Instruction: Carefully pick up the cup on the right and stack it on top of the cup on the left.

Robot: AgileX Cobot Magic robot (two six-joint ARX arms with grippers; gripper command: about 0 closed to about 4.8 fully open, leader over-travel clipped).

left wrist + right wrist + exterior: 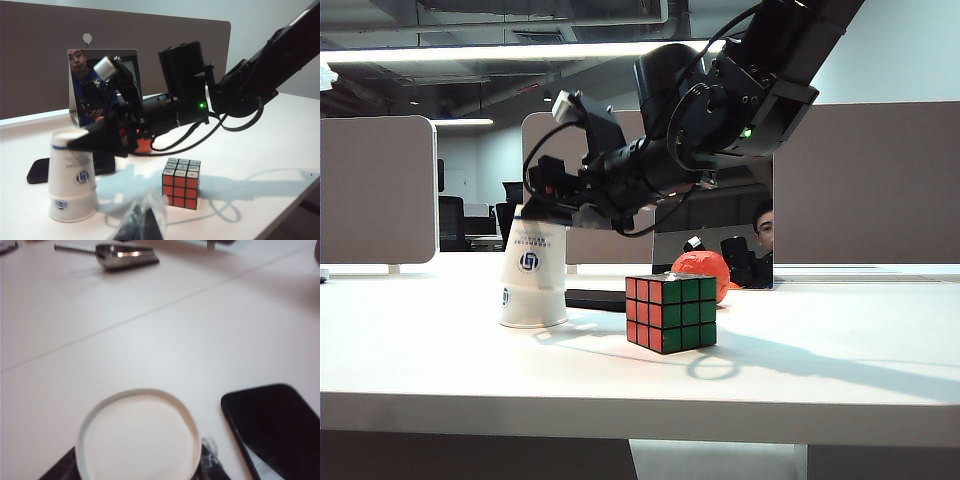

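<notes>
Listing: our right hand (92,142) grasping upper cup (535,252), nested on lower cup (533,303); left hand (140,225), shut and empty; cube (671,313) on counter (440,370).

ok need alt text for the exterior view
The right gripper, reaching across a white table, holds the upper of two stacked upside-down paper cups. A puzzle cube stands nearer, an orange ball and dark phone behind.

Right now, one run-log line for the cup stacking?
stage: stacking | upper cup: nested upside down on lower cup | right gripper: fingers around upper cup | left gripper: idle, shut
</notes>
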